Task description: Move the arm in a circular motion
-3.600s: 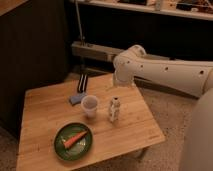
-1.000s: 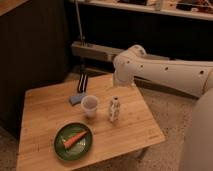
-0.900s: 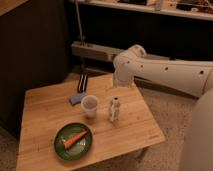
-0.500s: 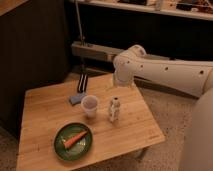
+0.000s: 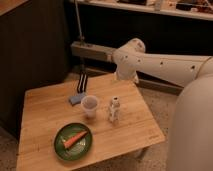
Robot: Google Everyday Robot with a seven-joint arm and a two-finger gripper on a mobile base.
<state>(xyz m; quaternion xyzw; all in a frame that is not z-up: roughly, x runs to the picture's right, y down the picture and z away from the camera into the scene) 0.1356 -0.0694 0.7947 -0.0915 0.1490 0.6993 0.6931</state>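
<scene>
**A:** Any movement on the arm (image 5: 155,67)?

**B:** Yes. It's shifted a little over the last few seconds. The elbow joint (image 5: 128,54) sits off the far right corner of the bench (image 5: 45,110), and the white forearm link (image 5: 92,50) runs left along the far edge.

**A:** Where's the tool?

**B:** The tool (image 5: 81,90) hangs down at the far edge, near its right corner, well away from the blue pad (image 5: 76,99). It's released. I don't see anything in it.

**A:** Has anything on the bench shifted?

**B:** No. The cup (image 5: 90,105) and white bottle (image 5: 114,110) are mid-bench where they were. The green plate (image 5: 56,143) with the carrot (image 5: 74,140) is still at the near edge. The dark pole (image 5: 77,22) behind hasn't moved either.

**A:** So the circle hasn't started?

**B:** I think it has. With the change in position, I'd say the motion has already begun.

**A:** Any risks as it goes on?

**B:** The tool hangs well above the bench, away from the pad and the cup. A sweep toward the bench centre at this height would probably pass above them. I'd stay at this height, or keep the circle out past the far edge.
</scene>
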